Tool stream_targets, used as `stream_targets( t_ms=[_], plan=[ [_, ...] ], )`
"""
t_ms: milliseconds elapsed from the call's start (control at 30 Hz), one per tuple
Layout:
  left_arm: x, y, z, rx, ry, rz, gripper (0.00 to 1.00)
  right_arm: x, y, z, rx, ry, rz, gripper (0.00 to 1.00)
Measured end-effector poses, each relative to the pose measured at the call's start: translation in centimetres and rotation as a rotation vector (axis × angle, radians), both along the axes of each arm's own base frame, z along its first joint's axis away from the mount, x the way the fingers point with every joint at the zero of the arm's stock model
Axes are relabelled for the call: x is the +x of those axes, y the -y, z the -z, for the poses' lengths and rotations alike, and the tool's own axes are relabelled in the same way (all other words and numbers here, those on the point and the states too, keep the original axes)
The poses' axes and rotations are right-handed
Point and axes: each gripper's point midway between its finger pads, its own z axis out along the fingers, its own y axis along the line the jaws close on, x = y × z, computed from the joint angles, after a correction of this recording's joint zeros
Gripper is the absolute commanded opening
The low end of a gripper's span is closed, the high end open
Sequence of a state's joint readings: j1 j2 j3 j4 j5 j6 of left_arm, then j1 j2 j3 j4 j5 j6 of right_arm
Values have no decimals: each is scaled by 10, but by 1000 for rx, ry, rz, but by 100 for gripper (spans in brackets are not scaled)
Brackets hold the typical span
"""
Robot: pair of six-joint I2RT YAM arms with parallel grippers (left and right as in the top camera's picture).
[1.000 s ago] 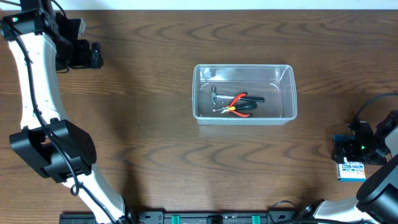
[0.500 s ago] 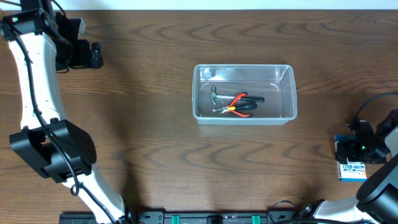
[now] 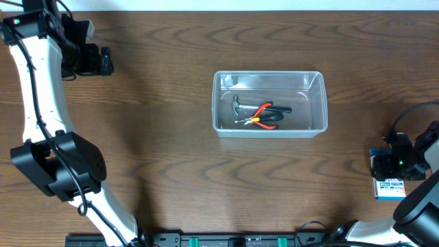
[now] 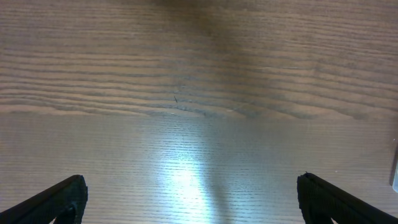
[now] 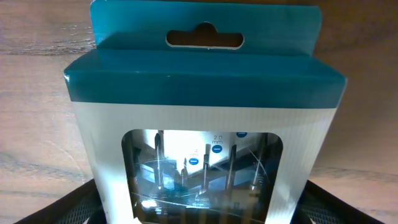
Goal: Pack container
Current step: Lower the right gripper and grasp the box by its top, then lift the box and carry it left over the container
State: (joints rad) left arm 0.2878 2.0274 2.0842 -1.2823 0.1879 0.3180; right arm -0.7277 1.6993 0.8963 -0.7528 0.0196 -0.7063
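The clear plastic container (image 3: 269,73) stands at mid-table with a small hammer (image 3: 236,104) and red-handled pliers (image 3: 262,115) inside. At the table's right edge lies a blue-and-white card pack of drill bits (image 3: 389,188), filling the right wrist view (image 5: 205,106). My right gripper (image 3: 389,167) straddles it (image 5: 205,208), one finger (image 5: 78,205) against each side of the pack. My left gripper (image 3: 106,60) hangs over bare wood at the far left, its jaws wide apart (image 4: 193,196) with nothing between them.
The left arm (image 3: 41,103) runs down the table's left side. A black rail (image 3: 226,240) lines the front edge. Cables loop beside the right arm (image 3: 411,113).
The right gripper's jaws have drawn in around the card pack. The left arm and the container have not moved.
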Motion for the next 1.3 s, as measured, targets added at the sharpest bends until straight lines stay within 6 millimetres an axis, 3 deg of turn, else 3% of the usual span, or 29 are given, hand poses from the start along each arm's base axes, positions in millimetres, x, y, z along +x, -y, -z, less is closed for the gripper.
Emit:
stream_targets(
  t_ms=[233,633,800,1067,1200,1300],
  plan=[
    [0,0,0,0,0,0,98,2,2,0,-7,8,-2,60],
    [0,0,0,0,0,0,98,5,4,-2,-14,15,-2,52],
    [0,0,0,0,0,0,98,16,15,-16,-33,38,6,50],
    [0,0,0,0,0,0,98,57,32,-58,-87,129,15,49],
    [0,0,0,0,0,0,98,93,20,-84,-107,191,-62,49],
    [0,0,0,0,0,0,98,128,-1,-106,-131,250,-160,49]
  ],
)
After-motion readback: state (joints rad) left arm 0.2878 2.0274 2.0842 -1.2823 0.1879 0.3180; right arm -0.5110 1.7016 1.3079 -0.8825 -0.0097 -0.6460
